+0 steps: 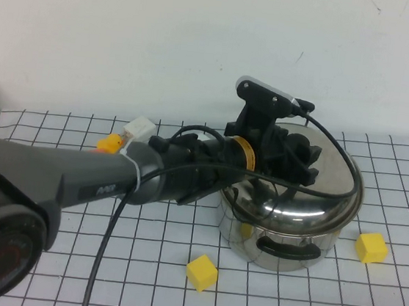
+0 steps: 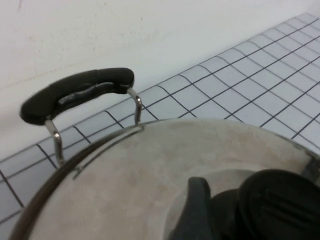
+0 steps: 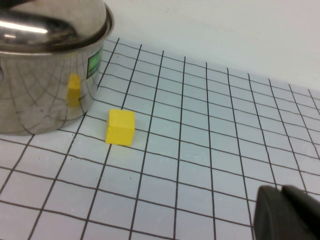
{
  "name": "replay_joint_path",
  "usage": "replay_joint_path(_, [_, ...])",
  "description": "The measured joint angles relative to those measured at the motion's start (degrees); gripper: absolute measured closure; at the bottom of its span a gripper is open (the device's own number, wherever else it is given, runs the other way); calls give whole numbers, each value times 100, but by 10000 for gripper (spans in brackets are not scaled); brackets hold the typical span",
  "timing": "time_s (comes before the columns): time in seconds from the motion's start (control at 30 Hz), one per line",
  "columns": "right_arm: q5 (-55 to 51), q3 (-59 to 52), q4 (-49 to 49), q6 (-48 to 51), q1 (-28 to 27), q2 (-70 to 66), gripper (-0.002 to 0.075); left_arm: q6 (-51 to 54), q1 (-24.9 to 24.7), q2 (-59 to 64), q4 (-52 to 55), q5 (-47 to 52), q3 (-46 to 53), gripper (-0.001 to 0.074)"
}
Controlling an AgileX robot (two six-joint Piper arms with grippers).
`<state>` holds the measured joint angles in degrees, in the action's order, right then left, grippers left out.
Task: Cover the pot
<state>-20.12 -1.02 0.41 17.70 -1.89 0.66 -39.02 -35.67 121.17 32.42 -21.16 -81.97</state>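
The shiny steel pot [image 1: 277, 231] with black loop handles stands right of centre on the gridded mat. The domed steel lid [image 1: 326, 189] lies on its rim. My left gripper [image 1: 296, 160] reaches over the lid and is open around its black knob. In the left wrist view the knob [image 2: 280, 205] sits beside one finger [image 2: 197, 210], above the lid [image 2: 125, 170], with the pot's far handle [image 2: 75, 92] behind. My right gripper [image 3: 285, 215] is outside the high view. It hovers shut and empty over the mat, to the side of the pot [image 3: 40, 85].
Yellow cubes lie in front of the pot [image 1: 201, 271] and to its right [image 1: 371, 246]; the right one also shows in the right wrist view [image 3: 120, 127]. An orange cube [image 1: 108, 143] and a white block [image 1: 140, 127] lie at the back left. A white wall stands behind.
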Motion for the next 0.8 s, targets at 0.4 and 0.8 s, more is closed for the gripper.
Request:
replay_joint_path(0.4, [0, 0, 0, 0, 0, 0, 717, 426, 0, -1409, -62, 1381, 23, 298])
replay_joint_path(0.8, [0, 0, 0, 0, 0, 0, 717, 278, 0, -3681, -119, 4505, 55, 723])
